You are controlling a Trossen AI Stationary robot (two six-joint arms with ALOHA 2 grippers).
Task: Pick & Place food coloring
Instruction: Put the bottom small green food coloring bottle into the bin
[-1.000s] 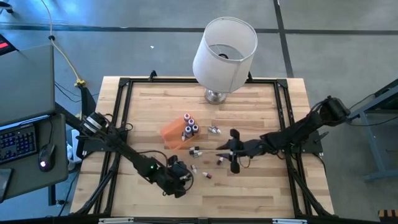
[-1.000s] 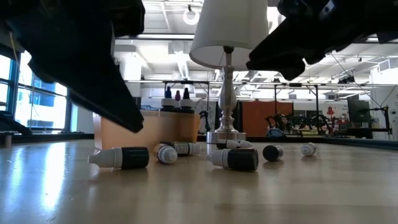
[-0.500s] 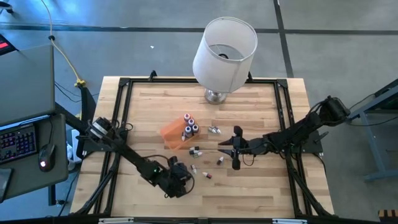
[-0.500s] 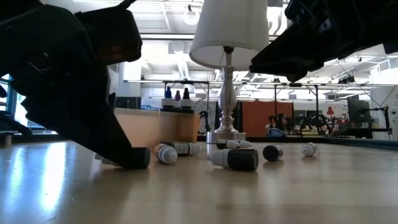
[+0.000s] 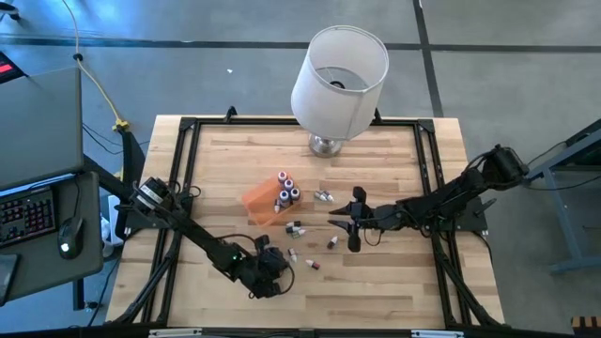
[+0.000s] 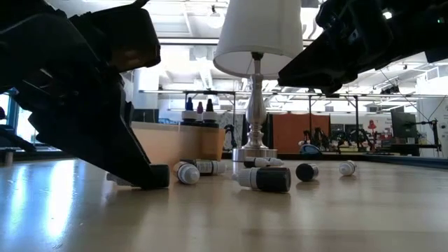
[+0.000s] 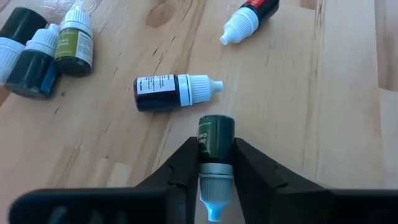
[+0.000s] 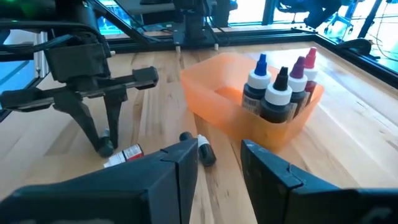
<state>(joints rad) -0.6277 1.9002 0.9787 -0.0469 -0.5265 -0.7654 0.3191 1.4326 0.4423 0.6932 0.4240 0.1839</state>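
Left wrist view: dark bottle (image 7: 215,140) lengthwise between left tool (image 7: 214,163) fingers.

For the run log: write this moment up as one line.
left gripper: shut on food coloring bottle, at table | right gripper: open, above table, empty | orange tray: four bottles upright | other bottles lying loose
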